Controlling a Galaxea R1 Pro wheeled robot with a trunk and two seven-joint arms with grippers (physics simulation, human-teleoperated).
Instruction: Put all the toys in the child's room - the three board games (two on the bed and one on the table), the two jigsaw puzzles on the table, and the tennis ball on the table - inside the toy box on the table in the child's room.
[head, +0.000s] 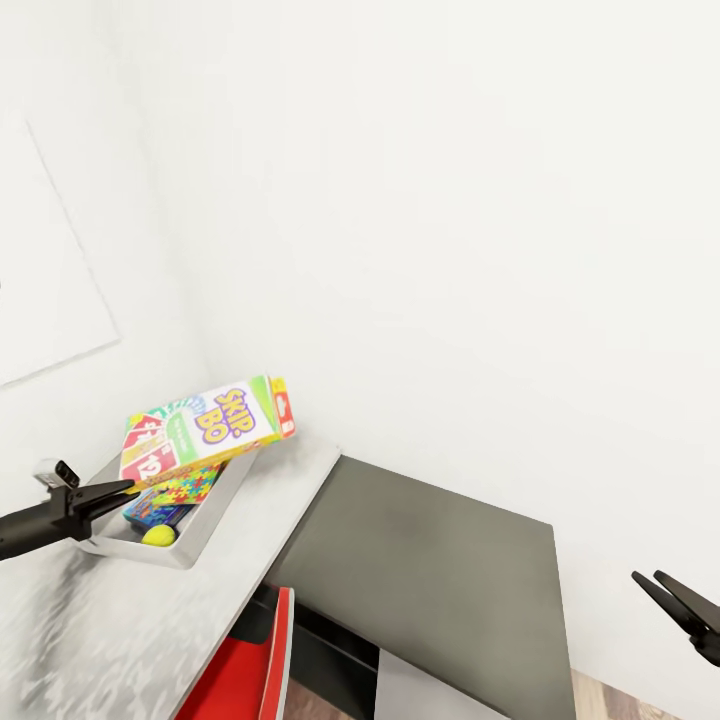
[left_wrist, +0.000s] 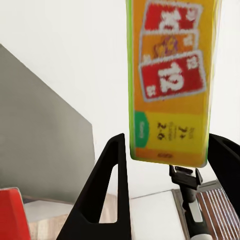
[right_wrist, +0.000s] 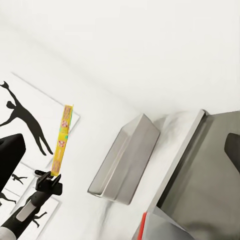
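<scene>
The left gripper (head: 128, 487) grasps the Skip-Bo box (head: 205, 428) by its lower edge and holds it tilted above the toy box (head: 190, 548). In the left wrist view the two fingers (left_wrist: 107, 190) stand on both sides of the Skip-Bo box (left_wrist: 170, 80), whose orange and green face shows red cards. The toy box stands on the table (head: 120, 630) near the wall corner; inside it lie the colourful puzzle (head: 190, 488), a blue game box (head: 150, 510) and the tennis ball (head: 158, 535). The right gripper (head: 668, 598) hangs empty with its fingers wide apart, beside the dark side desk (head: 430, 570). A red chair (head: 245, 665) stands under the table edge
</scene>
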